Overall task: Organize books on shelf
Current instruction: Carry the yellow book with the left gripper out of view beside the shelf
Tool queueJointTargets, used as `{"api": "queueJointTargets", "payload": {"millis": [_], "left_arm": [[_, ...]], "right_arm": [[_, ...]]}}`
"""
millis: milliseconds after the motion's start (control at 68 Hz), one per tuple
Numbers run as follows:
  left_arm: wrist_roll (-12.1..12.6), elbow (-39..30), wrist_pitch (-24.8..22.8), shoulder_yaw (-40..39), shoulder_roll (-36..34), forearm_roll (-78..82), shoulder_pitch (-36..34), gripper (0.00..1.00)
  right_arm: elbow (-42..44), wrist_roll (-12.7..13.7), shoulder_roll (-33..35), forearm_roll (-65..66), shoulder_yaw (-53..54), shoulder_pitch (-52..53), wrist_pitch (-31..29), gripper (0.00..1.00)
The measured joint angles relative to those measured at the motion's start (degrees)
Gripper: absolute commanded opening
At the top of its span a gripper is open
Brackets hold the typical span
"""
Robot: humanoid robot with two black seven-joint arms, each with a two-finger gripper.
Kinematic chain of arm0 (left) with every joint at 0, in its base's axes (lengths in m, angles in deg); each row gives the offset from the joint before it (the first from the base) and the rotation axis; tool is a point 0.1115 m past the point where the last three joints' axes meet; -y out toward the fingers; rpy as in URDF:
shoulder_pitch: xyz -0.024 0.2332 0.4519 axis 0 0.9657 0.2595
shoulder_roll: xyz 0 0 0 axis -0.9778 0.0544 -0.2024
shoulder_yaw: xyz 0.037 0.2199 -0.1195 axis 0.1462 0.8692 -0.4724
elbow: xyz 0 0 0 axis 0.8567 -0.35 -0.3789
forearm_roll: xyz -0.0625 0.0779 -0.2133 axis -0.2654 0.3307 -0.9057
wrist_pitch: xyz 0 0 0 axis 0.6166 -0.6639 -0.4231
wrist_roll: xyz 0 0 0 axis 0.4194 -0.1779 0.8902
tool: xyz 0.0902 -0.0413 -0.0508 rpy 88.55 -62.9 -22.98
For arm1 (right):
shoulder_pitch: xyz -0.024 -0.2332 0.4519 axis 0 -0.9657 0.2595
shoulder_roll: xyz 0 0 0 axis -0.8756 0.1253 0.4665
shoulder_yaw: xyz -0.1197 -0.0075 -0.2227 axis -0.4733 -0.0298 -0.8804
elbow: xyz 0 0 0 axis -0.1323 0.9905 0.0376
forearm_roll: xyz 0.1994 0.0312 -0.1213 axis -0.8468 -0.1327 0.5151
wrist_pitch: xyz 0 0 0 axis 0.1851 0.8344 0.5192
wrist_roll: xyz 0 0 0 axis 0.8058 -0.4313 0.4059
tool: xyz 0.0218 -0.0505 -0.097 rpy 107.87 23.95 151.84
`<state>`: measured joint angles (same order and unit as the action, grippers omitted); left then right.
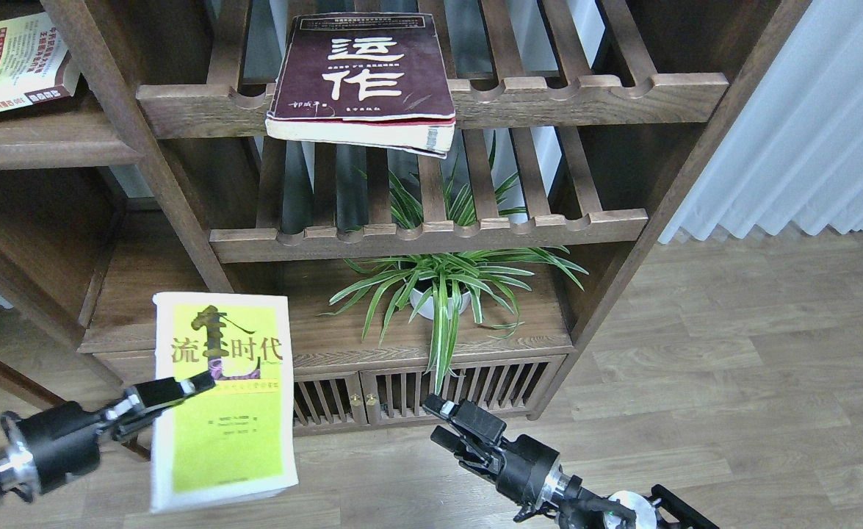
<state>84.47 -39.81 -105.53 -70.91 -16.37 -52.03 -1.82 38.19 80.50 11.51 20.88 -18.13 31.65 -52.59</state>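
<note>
**Left arm holding yellow-green book below the shelving; two books lying higher up**

Nearest the camera: the left gripper (181, 393) is clamping the yellow-green book (222, 400) at its left edge, one finger lying across the front cover, the other presumably behind it. The book is hanging cover-out and roughly upright, in the air in front of the low cabinet (431, 389), resting on nothing.

The right gripper (442, 422) is sitting low and holding nothing; its fingers are pointing up and left, seen dark and close, so I cannot tell whether they are parted or together.

Further in: a potted spider plant (442, 286) is standing on the cabinet top, its leaves spilling over the front.

Above that: the maroon book (363, 73) is lying flat on the upper slatted rack (593, 92), its lower edge overhanging the notched front rail.

Farthest left: the "300" book (9, 62) is lying flat on the solid plank shelf (42, 143), partly cut off by the frame.

Handling judgement: the held paperback is looking light but flexible; a grip at one edge is letting it lever, so a grip nearer the spine would likely be steadier. The maroon one is appearing thick and heavier, with worn, curling pages; its overhanging edge is offering the likeliest place to pinch, across the full thickness.
</note>
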Motion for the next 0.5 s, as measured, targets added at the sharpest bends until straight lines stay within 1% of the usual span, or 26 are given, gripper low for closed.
{"api": "queueJointTargets", "payload": {"millis": [15, 29, 147, 279, 500], "left_arm": [[0.2, -0.5, 0.0, -0.2, -1.1, 0.0, 0.0, 0.0], [0.8, -1.9, 0.0, -0.9, -4.3, 0.0, 0.0, 0.0], [1.4, -4.2, 0.0, -2.8, -10.6, 0.1, -0.1, 0.0], [1.5, -7.2, 0.0, -7.3, -19.0, 0.2, -0.2, 0.0], [1.4, -7.9, 0.0, -13.9, -26.7, 0.2, -0.8, 0.0]], "right_arm": [[0.0, 0.0, 0.0, 0.0, 0.0, 0.1, 0.0, 1.0], [0.1, 0.0, 0.0, 0.0, -0.1, 0.4, 0.0, 1.0], [0.8, 0.0, 0.0, 0.0, -0.1, 0.8, 0.0, 1.0], [2.0, 0.0, 0.0, 0.0, -0.2, 1.1, 0.0, 1.0], [3.2, 0.0, 0.0, 0.0, -0.1, 1.5, 0.0, 1.0]]}}
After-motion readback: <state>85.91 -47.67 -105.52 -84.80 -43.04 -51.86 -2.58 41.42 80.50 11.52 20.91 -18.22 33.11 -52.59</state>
